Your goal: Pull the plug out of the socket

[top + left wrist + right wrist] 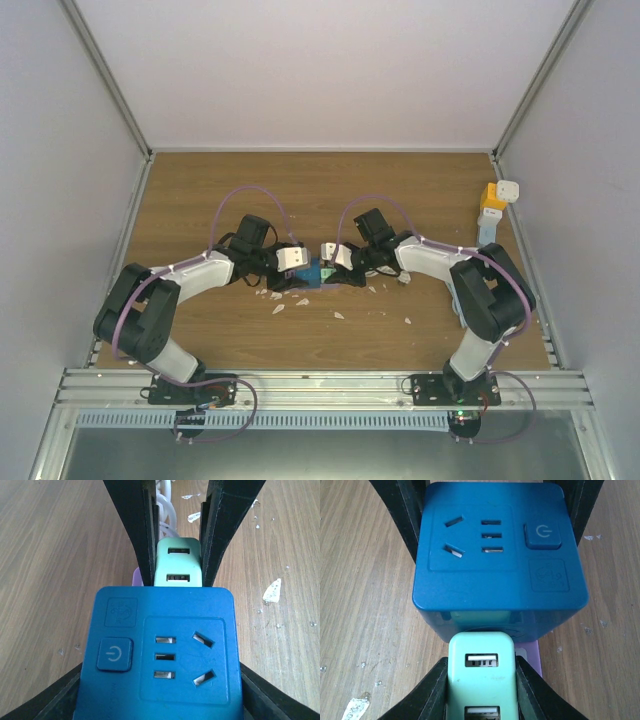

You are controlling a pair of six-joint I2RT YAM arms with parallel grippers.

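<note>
A blue cube socket point(320, 272) is at mid-table, with its outlet face and power button up point(160, 650). My left gripper point(160, 680) is shut on its two sides; its fingers point(400, 510) flank the cube in the right wrist view. A mint-green USB plug point(481, 675) sits against the cube's side face point(500, 620); I cannot tell if its pins are still in. My right gripper point(480, 690) is shut on the plug, and its fingers point(135, 530) show in the left wrist view. A purple piece point(532, 655) lies under the plug by the cube.
White flecks point(338, 315) are scattered on the wooden table in front of the grippers. An orange, white and grey stack of adapters point(495, 205) stands at the far right by the wall. A white cable point(167, 510) runs behind the plug.
</note>
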